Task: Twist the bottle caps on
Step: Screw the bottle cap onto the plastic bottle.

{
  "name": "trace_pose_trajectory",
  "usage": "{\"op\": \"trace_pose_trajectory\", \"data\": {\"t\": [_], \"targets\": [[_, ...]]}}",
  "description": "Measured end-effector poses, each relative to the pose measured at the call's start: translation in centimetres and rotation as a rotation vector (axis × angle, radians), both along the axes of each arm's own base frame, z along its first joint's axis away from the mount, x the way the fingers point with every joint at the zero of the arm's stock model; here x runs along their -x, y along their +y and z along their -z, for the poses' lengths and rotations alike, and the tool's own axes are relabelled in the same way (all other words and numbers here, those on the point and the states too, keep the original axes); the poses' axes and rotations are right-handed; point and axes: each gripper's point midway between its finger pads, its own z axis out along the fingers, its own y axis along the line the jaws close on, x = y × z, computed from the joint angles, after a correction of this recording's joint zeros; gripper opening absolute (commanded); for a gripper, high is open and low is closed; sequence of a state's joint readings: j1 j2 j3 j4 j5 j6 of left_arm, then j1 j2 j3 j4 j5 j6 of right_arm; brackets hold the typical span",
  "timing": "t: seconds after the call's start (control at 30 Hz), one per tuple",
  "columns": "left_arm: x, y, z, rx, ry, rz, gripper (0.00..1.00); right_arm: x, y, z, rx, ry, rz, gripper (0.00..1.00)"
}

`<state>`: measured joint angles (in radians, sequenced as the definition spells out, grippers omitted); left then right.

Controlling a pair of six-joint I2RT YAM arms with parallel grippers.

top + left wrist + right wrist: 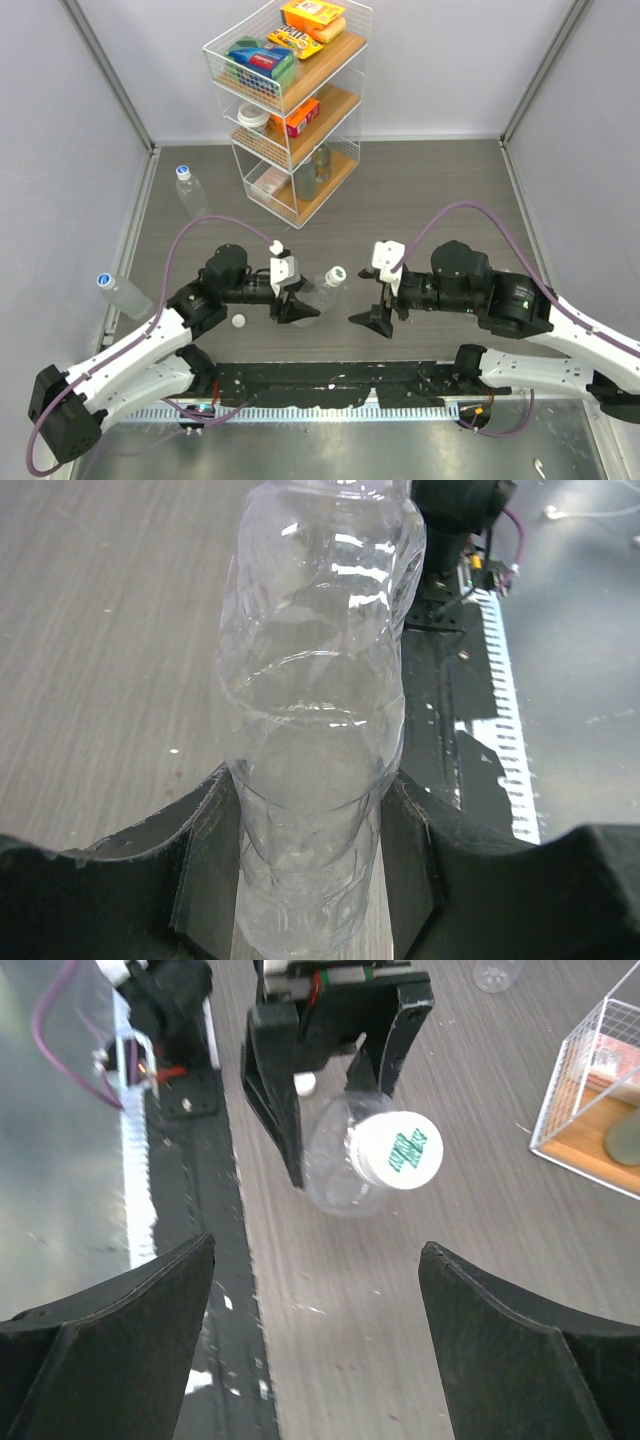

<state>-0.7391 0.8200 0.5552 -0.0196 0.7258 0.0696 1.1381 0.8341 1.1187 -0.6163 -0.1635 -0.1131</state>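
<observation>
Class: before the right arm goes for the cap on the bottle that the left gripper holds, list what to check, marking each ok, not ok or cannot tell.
1. The left gripper is shut on the bottle: ok.
2. The cap sits on the bottle's neck: ok.
3. The cap is fully tightened: cannot tell.
4. The right gripper is open wider than the cap: ok.
5. The path from the right gripper to the cap is unobstructed: ok.
</observation>
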Motion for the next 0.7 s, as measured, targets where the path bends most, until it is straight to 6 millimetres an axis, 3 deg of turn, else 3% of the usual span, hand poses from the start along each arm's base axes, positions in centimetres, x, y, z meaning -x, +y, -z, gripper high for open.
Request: {"op": "trace_pose_trajectory", "data": {"t": [0.13, 0.33, 0.5, 0.7], "targets": [[1.0, -0.2, 0.6, -0.025, 0.017, 0.094, 0.0, 0.1, -1.8, 2.0, 0.079, -0.126, -0.054, 0.89], [2.0, -0.1, 0.3, -0.015, -0.005, 0.218, 0.01, 0.6, -2.7, 0.8, 0.105, -0.224, -0.126, 0.87], [2.2, -0.3, 0.1, -0.023, -0.019, 0.281, 0.01, 0.4, -2.1, -0.9, 0.128, -0.268, -0.162, 0.85], [2.3, -0.3, 0.6, -0.041, -0.012, 0.309, 0.01, -0.5, -0.4, -0.9, 0.191, -0.275, -0.193, 0.76]]}}
